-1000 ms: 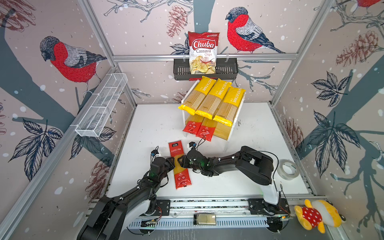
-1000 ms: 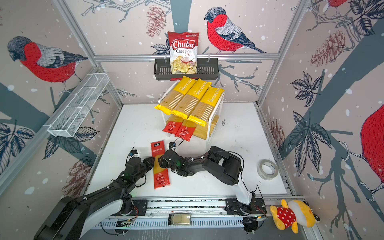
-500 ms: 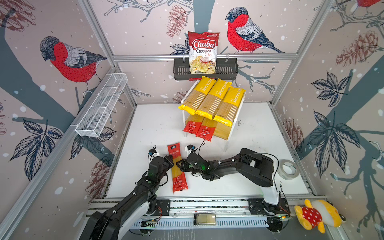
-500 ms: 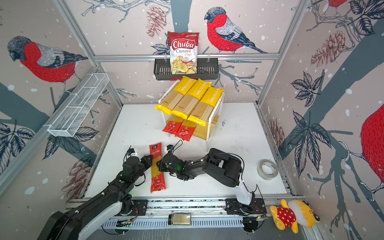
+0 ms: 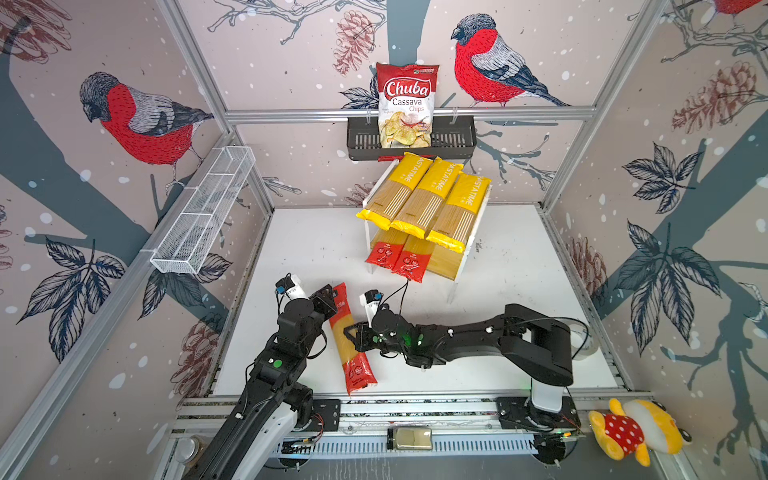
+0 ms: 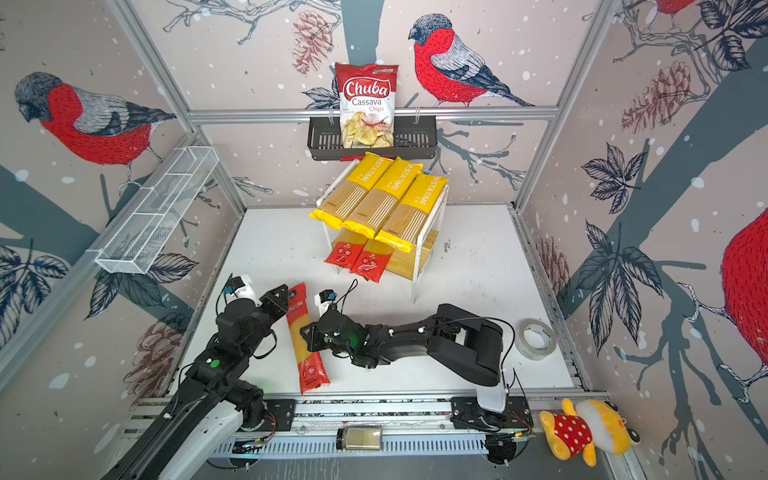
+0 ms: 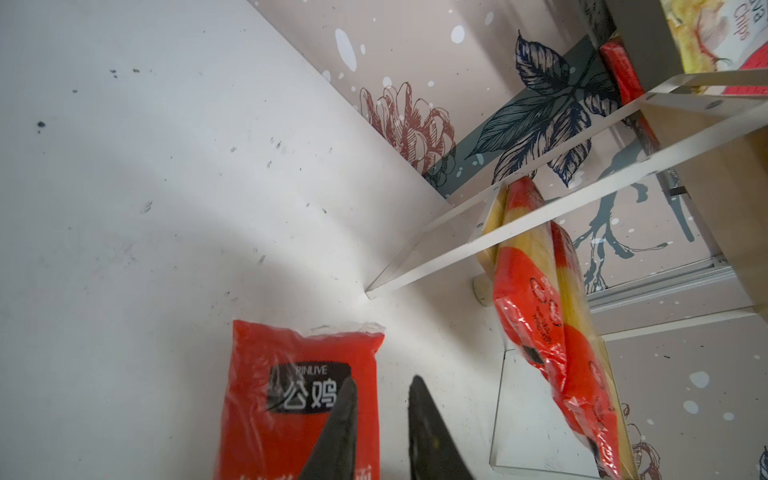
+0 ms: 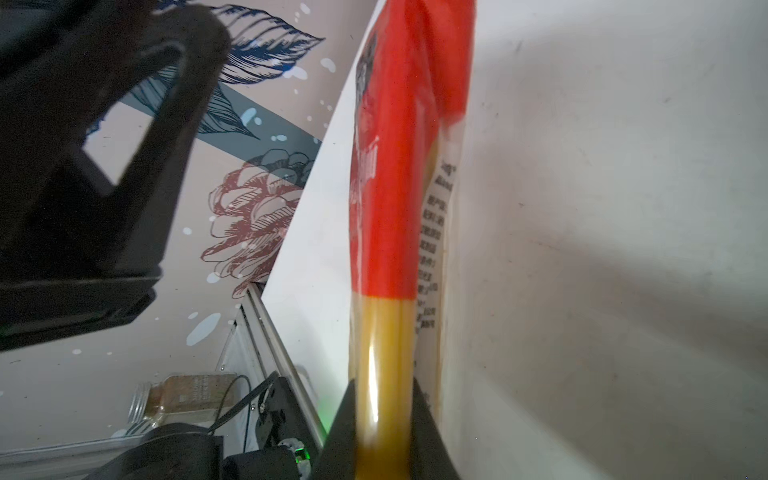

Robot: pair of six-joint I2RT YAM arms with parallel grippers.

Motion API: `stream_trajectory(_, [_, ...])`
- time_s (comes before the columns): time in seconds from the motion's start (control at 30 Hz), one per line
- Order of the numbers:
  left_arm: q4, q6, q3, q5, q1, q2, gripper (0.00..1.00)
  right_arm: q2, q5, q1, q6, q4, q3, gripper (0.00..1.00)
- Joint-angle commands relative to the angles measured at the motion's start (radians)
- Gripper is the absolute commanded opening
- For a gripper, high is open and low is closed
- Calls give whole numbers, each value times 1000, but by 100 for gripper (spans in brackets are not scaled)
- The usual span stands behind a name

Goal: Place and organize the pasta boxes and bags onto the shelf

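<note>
your right hand (image 8: 384,392) pinches the red pack (image 5: 340,320) at its clear middle; your left hand (image 7: 380,388), slightly spread, hovers at its shelf-side end. pack is held above the worktop (image 5: 498,291), short of the shelf (image 5: 445,261).

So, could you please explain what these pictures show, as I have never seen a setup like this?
Two black robot arms work over a white table. Two pictures look down from overhead, almost identical; the other two come from a camera on each arm's wrist. At the back stands a small shelf: three yellow pasta bags on its upper tier, two red packs below. A third red pasta pack is near the front. The right gripper is shut on its yellow middle; the left gripper, at its shelf-side end, is slightly parted and holds nothing.
</note>
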Motion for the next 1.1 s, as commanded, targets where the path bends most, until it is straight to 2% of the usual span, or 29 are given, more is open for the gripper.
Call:
stream_trajectory(0.0, [-44,54,48,25,3,-13,28,-75,88,13,-68,121,-25,8])
stream_trajectory(0.13, [15,77,72,102,3,-18,35,-176,205,13,-55,179,-111,4])
stream_trajectory(0.27, [150,71,43,202,-21,-8,43,-271,293,8,-40,317,-221,2])
stream_trajectory(0.43, [260,89,39,172,-174,21,51,-360,346,-7,-39,355,-282,2])
stream_trajectory(0.63, [335,88,11,187,-252,49,61,-472,330,-84,6,380,-366,3])
stream_trajectory(0.77, [413,26,-48,235,-274,67,68,-551,326,-143,15,396,-424,3])
stream_trajectory(0.87, [547,-71,-138,289,-278,79,77,-613,343,-184,8,372,-452,4])
stream_trajectory(0.97, [703,-174,-221,320,-302,103,78,-676,359,-218,12,359,-476,4])
stream_trajectory(1.07, [762,-177,-238,288,-372,130,78,-718,365,-244,15,352,-492,4])
